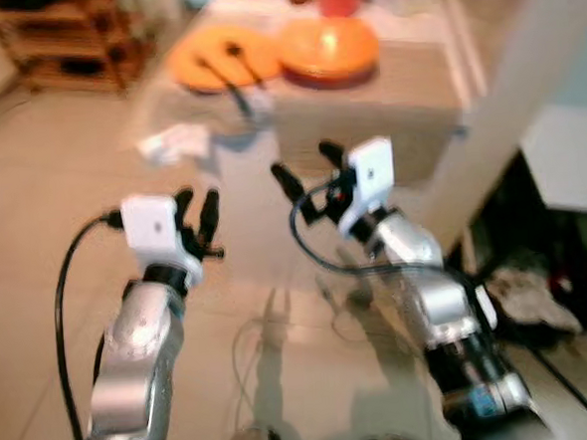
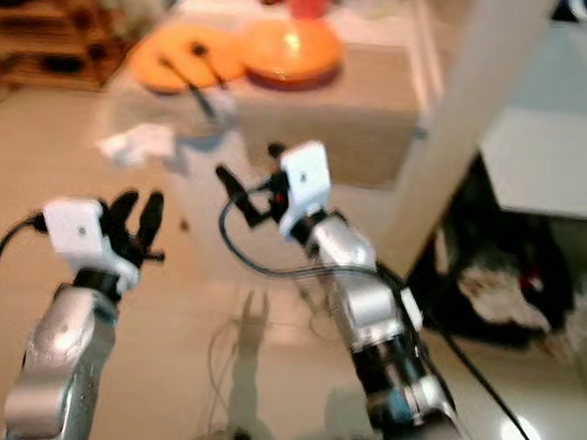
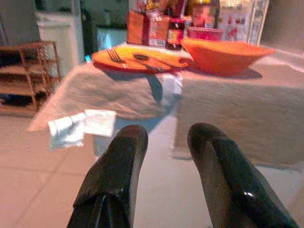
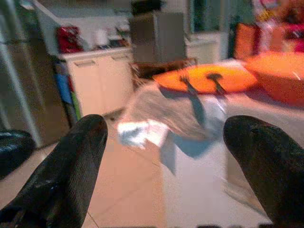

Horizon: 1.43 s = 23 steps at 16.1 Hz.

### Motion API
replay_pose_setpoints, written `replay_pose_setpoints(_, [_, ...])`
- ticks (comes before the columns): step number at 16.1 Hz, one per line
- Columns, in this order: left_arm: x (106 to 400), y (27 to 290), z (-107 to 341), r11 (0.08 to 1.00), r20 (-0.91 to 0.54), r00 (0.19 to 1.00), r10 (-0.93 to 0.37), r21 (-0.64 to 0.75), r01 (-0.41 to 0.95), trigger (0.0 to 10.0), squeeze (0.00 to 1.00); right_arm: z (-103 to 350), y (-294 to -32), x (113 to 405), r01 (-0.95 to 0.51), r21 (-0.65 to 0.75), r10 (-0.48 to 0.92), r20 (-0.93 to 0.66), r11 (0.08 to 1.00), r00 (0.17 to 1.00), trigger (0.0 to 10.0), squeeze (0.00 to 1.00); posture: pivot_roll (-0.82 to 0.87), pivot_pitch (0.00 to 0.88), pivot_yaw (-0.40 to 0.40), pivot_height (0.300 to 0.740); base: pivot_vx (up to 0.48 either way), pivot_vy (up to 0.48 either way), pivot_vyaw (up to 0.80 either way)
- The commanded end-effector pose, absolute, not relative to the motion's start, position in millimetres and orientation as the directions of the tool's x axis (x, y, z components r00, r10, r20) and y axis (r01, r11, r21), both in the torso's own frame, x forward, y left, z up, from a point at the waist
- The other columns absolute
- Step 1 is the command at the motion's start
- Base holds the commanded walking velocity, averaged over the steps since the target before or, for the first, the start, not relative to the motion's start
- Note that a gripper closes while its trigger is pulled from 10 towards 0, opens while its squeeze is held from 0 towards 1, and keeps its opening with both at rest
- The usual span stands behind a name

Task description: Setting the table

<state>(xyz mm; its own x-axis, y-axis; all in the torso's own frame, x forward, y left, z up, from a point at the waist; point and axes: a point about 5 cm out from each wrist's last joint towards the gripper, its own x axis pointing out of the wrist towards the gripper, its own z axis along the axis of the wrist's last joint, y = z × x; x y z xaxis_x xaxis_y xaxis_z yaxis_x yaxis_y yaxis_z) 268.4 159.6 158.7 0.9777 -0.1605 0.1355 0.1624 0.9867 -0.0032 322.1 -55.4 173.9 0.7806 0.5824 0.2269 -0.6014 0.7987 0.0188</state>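
Progress looks partial: on the cloth-covered surface (image 3: 228,102) an orange plate (image 3: 137,59) with a fork (image 3: 114,55) and a spoon (image 3: 142,58) lies near the front left corner, and an orange bowl (image 3: 223,54) sits just beside it. The left end effector (image 1: 198,218) and the right end effector (image 1: 306,174) both hover over the floor short of the surface, fingers spread and holding nothing. I judge that the cutlery is not yet laid out beside the plate, and 2 white tags hang from the cloth's corner.
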Motion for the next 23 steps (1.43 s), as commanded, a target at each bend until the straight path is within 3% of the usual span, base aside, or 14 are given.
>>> replay_pose_setpoints(1, [267.6,152.8,165.0,0.981,0.166,0.968,-0.191,0.002,0.193,10.0,0.0,178.6,-59.8,322.8,-0.593,-0.003,0.577,0.234,0.805,0.782,10.0,0.0,-0.04,0.111,0.019,0.74,0.48,0.0,0.8])
replay_pose_setpoints(4, [266.9,151.2,166.2,0.98,0.172,0.965,-0.199,0.008,0.2,10.0,0.0,183.7,-61.0,323.9,-0.566,-0.077,0.566,0.236,0.821,0.79,10.0,0.0,-0.05,0.116,0.021,0.74,0.48,0.0,0.46])
replay_pose_setpoints(8, [265.9,150.5,166.2,0.979,0.169,0.965,-0.203,0.016,0.203,10.0,0.0,189.4,-59.4,319.9,-0.598,-0.073,0.595,0.256,0.798,0.762,10.0,0.0,-0.04,0.122,0.023,0.74,0.48,0.0,0.39])
replay_pose_setpoints(14, [265.7,149.3,166.5,0.977,0.165,0.963,-0.213,0.022,0.213,10.0,0.0,207.0,-58.3,326.3,-0.539,-0.047,0.528,0.283,0.841,0.801,10.0,0.0,-0.04,0.124,0.026,0.74,0.48,0.0,0.0])
replay_pose_setpoints(17, [265.3,148.0,165.7,0.974,0.16,0.961,-0.225,0.025,0.224,10.0,0.0,225.7,-60.6,336.0,-0.447,-0.057,0.444,0.281,0.893,0.851,10.0,0.0,-0.04,0.124,0.027,0.74,0.48,0.0,0.0])
replay_pose_setpoints(23, [263.6,138.9,162.7,0.963,0.15,0.951,-0.27,0.012,0.271,10.0,0.0,242.8,-79.1,353.5,-0.199,-0.123,0.211,0.092,0.972,0.973,10.0,0.0,-0.05,0.127,0.021,0.74,0.0,0.0,0.0])
